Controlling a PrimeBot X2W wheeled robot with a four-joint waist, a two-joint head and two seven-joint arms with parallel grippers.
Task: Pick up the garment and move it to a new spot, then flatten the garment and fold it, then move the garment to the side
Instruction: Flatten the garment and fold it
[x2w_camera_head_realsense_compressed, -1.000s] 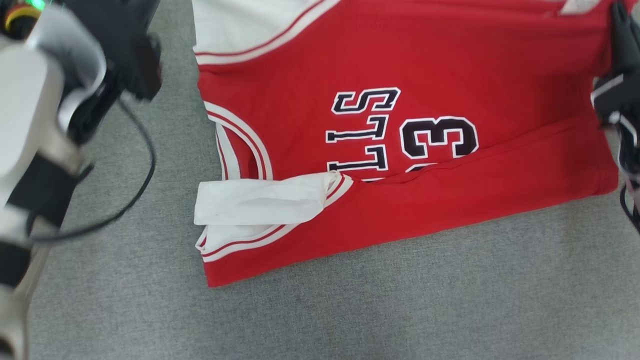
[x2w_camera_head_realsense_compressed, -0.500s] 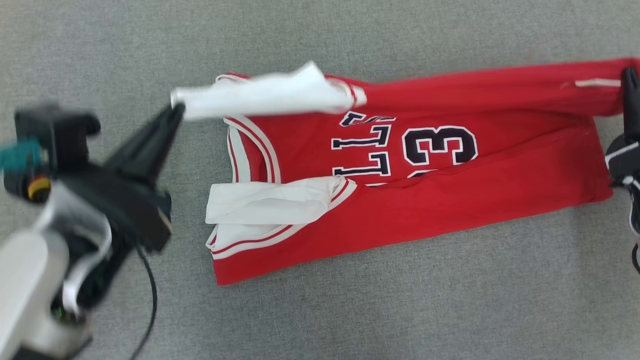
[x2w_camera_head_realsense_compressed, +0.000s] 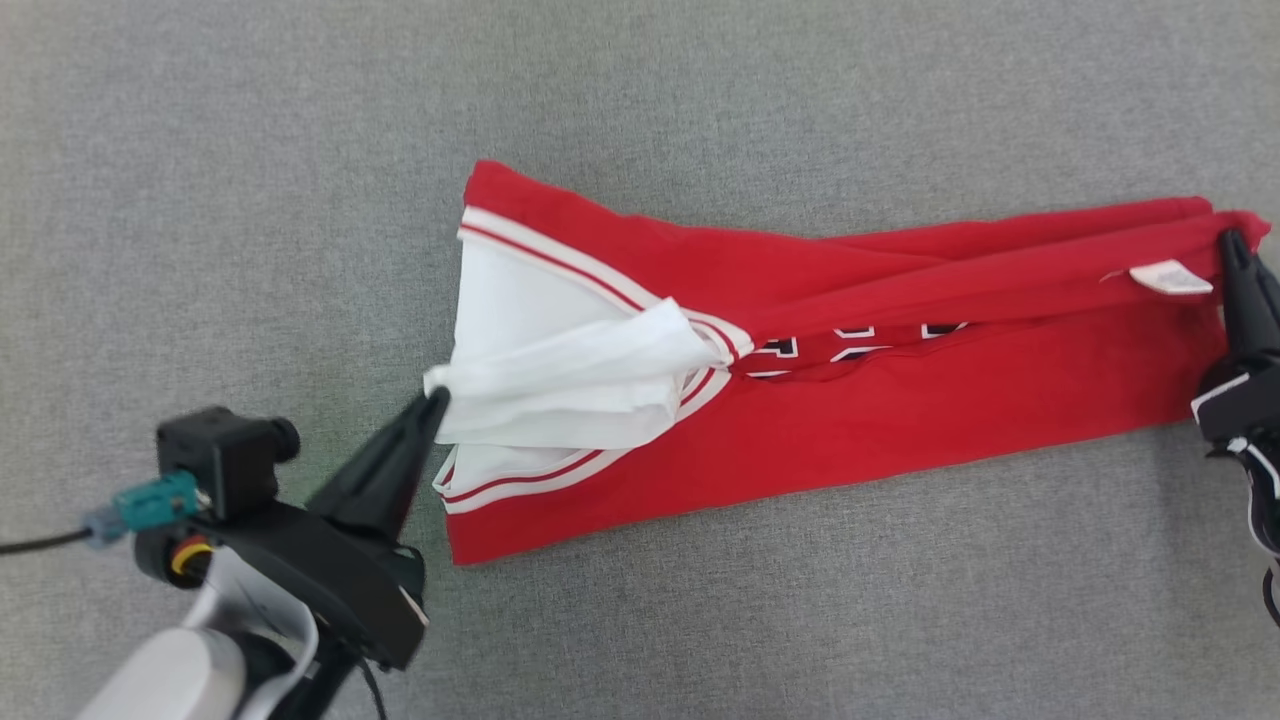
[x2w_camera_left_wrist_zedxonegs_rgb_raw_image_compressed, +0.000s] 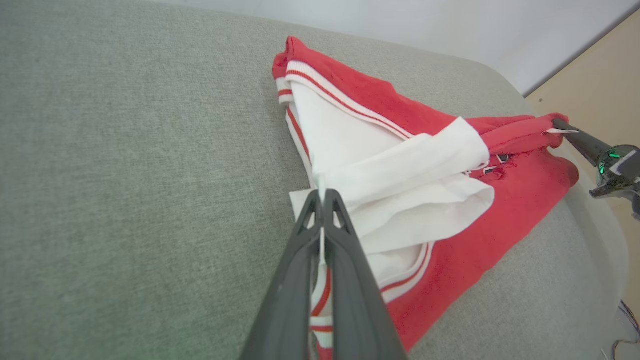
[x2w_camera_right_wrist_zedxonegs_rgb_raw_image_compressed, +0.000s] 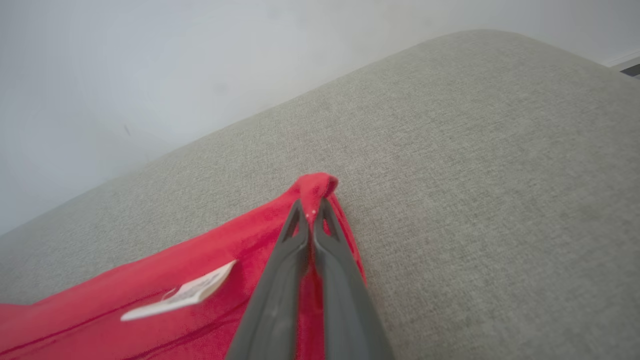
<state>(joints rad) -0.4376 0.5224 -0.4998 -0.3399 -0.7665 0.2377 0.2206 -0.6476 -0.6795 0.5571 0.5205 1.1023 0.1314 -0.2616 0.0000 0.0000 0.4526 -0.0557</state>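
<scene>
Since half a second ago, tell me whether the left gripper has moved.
Yes. The left gripper, pinching the white sleeve, came down the view toward the robot, closer to the resting near corner of the jersey.

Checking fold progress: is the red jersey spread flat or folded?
Folded lengthwise: the jersey lies as a narrow band, its far edge covering most of the lettering.

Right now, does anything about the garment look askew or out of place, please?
Yes: on the jersey, the folded-over flap runs slantwise, not square, and the white sleeve is bunched and wrinkled where the left tool pinches it.
</scene>
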